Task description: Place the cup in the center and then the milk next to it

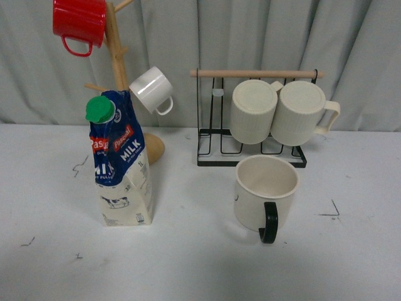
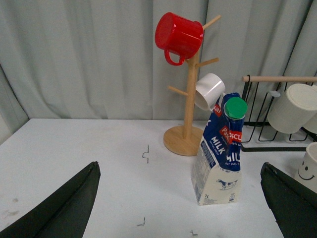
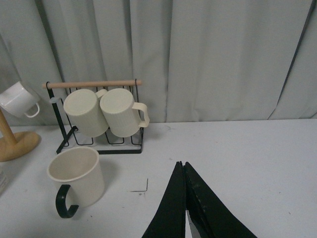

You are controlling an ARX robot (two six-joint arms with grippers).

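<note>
The cup (image 1: 265, 192), a wide cream-white mug with a black handle turned toward me, stands upright on the white table (image 1: 200, 263) right of centre, in front of the wire rack. Its smiley mark shows in the left wrist view on the cup (image 2: 309, 166). The milk (image 1: 121, 162), a blue-and-white carton with a green cap, stands upright to the left. My left gripper (image 2: 181, 198) is open, its fingers wide apart, with the milk (image 2: 219, 153) a little ahead between them. Neither arm shows in the front view. My right gripper (image 3: 182, 166) is shut on nothing, high over the table and well back from the cup (image 3: 77, 178).
A wooden mug tree (image 1: 119, 69) behind the milk carries a red mug (image 1: 79, 22) and a small white mug (image 1: 151, 89). A black wire rack (image 1: 250, 135) with a wooden bar holds two ribbed cream mugs (image 1: 254, 110). Grey curtains hang behind.
</note>
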